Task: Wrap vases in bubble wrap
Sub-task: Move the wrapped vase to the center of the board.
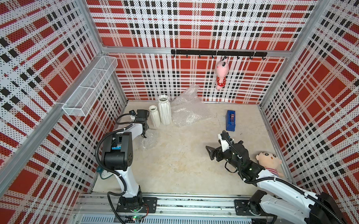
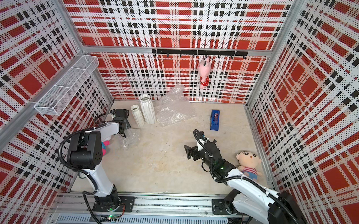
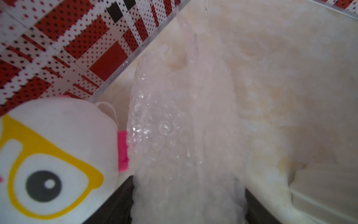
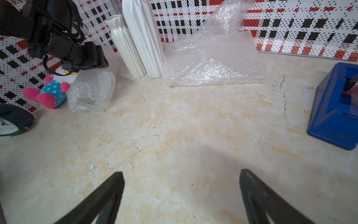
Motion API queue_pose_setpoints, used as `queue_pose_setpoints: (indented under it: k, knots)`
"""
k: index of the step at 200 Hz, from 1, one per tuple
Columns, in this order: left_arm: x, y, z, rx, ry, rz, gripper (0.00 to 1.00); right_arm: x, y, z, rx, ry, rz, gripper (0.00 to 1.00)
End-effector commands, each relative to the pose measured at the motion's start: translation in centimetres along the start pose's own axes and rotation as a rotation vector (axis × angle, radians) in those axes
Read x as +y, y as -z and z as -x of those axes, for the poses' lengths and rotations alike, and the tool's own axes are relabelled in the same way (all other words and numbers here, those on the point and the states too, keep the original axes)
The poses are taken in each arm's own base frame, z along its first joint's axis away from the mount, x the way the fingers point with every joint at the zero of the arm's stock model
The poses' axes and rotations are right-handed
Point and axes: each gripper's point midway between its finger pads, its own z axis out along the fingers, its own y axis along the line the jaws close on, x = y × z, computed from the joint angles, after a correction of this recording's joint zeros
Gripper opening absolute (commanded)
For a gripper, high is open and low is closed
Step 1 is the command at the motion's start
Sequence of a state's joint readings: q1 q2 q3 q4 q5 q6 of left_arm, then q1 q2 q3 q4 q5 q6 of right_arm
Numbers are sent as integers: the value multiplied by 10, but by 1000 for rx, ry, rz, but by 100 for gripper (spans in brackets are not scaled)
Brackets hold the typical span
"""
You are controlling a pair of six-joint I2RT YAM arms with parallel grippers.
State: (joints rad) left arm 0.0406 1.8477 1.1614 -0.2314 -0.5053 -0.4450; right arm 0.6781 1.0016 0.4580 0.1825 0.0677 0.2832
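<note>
Two white ribbed vases stand at the back left, the short vase point(image 1: 154, 116) point(image 4: 124, 44) beside the taller vase point(image 1: 164, 110) point(image 4: 147, 38). A loose sheet of bubble wrap point(image 1: 189, 110) point(image 4: 211, 62) lies to their right against the back wall. In front of the vases stands a rolled bundle of bubble wrap point(image 1: 150, 141) point(image 3: 174, 135) point(image 4: 91, 89); what it holds is hidden. My left gripper point(image 1: 144, 134) point(image 3: 188, 194) points down over this bundle, which fills the gap between both fingers; whether they press it is unclear. My right gripper point(image 1: 210, 151) point(image 4: 182, 171) hovers open over bare table.
A blue tape dispenser point(image 1: 230, 120) point(image 4: 337, 108) stands at the back right. A boy doll point(image 1: 268, 162) lies by the right arm. A plush with yellow glasses point(image 3: 48, 164) and a small clock point(image 4: 11, 122) sit by the left wall. A wire basket point(image 1: 89, 86) hangs there.
</note>
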Motion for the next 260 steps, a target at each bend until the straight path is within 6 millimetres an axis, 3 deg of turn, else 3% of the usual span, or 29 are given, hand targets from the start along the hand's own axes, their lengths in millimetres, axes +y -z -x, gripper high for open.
queue_pose_setpoints:
  k: [1, 19, 54, 73, 95, 117, 151, 178, 224, 260]
  knots:
    - [5, 3, 16, -47, 18, 19, 91, -6, -1, 8, -14, 8, -38, 100]
    - [6, 9, 13, -39, 40, 19, 100, -14, -3, 14, -39, 5, -86, 100]
    - [-1, 37, 19, -72, 91, -6, 98, -44, -2, 42, -125, -102, -268, 100]
    - [5, 64, 34, -136, 142, 11, 98, -62, 0, 56, -158, -201, -348, 100]
    - [12, 100, 54, -219, 215, -12, 98, -64, -17, 70, -155, -199, -288, 100]
    - [1, 147, 67, -291, 263, -133, 98, -56, -53, 74, -87, -159, -249, 100]
    - [-20, 215, 57, -336, 302, -426, 98, -30, -121, 73, 3, -128, -178, 100]
    - [2, 250, 46, -383, 381, -599, 98, -4, -172, 60, 52, -84, -161, 99]
    - [42, 280, 38, -454, 430, -685, 98, 20, -243, 27, 113, -100, -158, 92]
    - [52, 274, 29, -454, 449, -684, 98, 29, -278, 10, 135, -136, -145, 89]
